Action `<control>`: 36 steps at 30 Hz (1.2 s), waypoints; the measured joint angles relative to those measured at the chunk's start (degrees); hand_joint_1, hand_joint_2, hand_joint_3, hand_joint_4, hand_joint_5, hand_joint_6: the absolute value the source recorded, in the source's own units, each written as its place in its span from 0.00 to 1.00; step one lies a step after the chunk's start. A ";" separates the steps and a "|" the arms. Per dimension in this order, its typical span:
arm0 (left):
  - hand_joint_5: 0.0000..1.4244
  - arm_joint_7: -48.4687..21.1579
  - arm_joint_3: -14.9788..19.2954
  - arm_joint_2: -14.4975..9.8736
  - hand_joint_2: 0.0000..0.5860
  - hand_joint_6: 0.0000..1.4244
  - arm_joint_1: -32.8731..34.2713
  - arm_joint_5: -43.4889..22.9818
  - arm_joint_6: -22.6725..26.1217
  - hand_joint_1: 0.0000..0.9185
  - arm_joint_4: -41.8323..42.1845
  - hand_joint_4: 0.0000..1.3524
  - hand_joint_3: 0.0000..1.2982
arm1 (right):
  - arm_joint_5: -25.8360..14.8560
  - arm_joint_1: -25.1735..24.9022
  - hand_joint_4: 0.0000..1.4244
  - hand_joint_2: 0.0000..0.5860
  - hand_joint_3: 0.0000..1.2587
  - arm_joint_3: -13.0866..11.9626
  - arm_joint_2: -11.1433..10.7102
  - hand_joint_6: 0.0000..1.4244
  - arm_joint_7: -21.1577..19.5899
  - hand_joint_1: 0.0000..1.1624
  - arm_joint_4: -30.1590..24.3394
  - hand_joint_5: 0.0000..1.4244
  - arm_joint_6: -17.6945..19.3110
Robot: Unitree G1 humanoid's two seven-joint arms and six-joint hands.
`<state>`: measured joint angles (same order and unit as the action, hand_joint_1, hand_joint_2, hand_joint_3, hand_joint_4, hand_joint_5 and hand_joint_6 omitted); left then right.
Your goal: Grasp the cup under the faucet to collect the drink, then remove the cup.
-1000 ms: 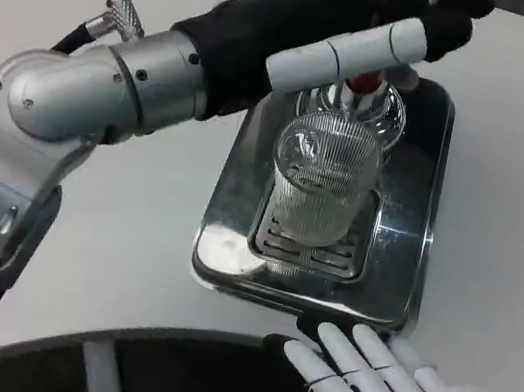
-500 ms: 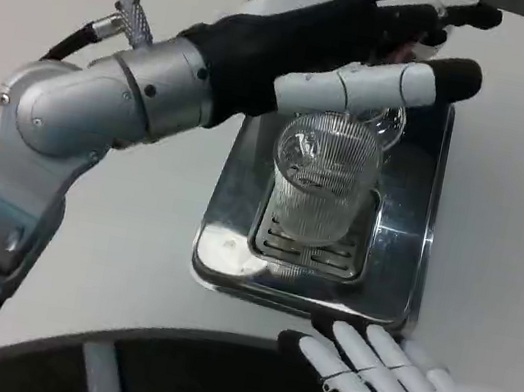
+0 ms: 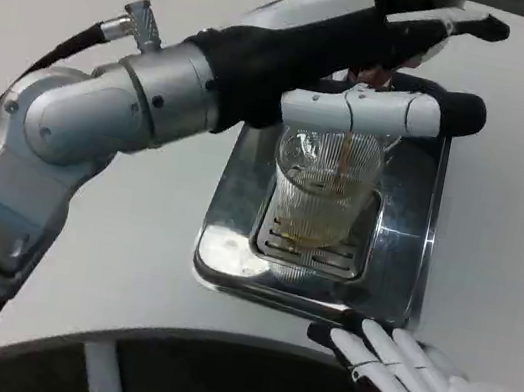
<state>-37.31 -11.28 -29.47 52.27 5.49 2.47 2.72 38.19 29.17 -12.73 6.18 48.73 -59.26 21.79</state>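
My left hand [image 3: 386, 66] reaches across from the left over the top of the drink dispenser, its dark palm and white-and-black fingers [image 3: 389, 109] stretched above the ribbed glass cup [image 3: 322, 188]; whether they press the tap or merely lie over it I cannot tell, as the hand covers that spot, and it holds nothing that I can see. The cup stands upright on the slotted drip grate [image 3: 318, 252], set in the middle of the shiny steel tray [image 3: 403, 262], and a thin amber stream falls into it, with a shallow pool of amber liquid at its bottom. Open steel shows on the tray to the left and right of the cup, more on the right, and the tray's near rim lies just beyond my right hand [image 3: 412, 380]. That hand is held well above the table's near edge, fingers straight and slightly spread, holding nothing, pointing up and left toward the tray but apart from the cup. The white table [image 3: 519, 180] lies bare to the right of the tray and to its left under my silver left forearm [image 3: 103, 117]. From above, my own left fingers hang over the cup's mouth and are the one thing crowding it.
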 measured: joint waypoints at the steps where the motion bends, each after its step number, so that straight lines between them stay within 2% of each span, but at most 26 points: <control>1: 0.00 0.00 -0.02 -0.01 0.12 0.07 0.01 0.01 -0.19 0.00 -0.10 0.00 0.07 | -0.08 -0.01 0.00 0.71 0.06 0.23 0.00 0.03 -0.16 0.35 0.00 0.00 -1.12; 7: 0.00 0.00 -0.43 -0.39 0.12 0.07 0.14 0.25 -1.54 0.00 -0.81 0.00 0.07 | -2.65 -0.10 0.00 0.61 0.03 2.18 -0.02 0.08 -4.13 0.40 0.00 0.04 -8.46; 14: 0.00 0.00 -0.67 -0.57 0.12 0.07 0.33 1.38 -2.43 0.00 -1.39 0.00 0.07 | -3.77 -1.89 0.00 0.52 0.00 4.76 -0.02 0.12 -12.18 0.48 -0.01 0.07 -19.36; 19: 0.00 0.00 -0.67 -0.69 0.13 0.06 0.55 1.47 -2.80 0.00 -1.77 0.00 0.07 | -1.16 -3.47 0.00 0.49 0.00 9.71 -0.71 0.13 -18.05 0.52 0.08 0.07 -28.40; 22: 0.00 -0.01 -0.73 -0.72 0.13 0.06 0.69 1.47 -2.98 0.00 -2.07 0.00 0.07 | 0.29 -6.92 0.01 0.47 0.00 12.73 -2.09 0.12 -21.86 0.54 1.07 0.07 -31.65; 24: 0.00 -0.05 -0.84 -0.75 0.13 0.06 0.83 1.47 -3.32 0.00 -2.23 0.00 0.07 | 0.82 -10.67 0.01 0.46 0.00 15.28 -2.79 0.12 -25.04 0.55 3.52 0.07 -33.23; 30: 0.00 -0.21 -0.83 -0.93 0.13 0.06 1.17 1.48 -3.35 0.00 -2.47 0.00 0.07 | 0.46 -16.68 0.03 0.44 0.03 19.43 -2.91 0.10 -34.10 0.57 11.53 0.07 -33.10; 36: 0.00 -0.44 -0.75 -0.96 0.13 0.06 1.31 1.45 -3.38 0.00 -2.49 0.00 0.07 | -3.29 -20.21 0.05 0.44 0.05 20.58 -2.96 0.11 -39.84 0.58 18.48 0.08 -30.72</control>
<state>-37.75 -12.03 -30.44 53.58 6.94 -0.91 0.23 34.91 8.96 7.85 3.22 8.89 -40.78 -8.93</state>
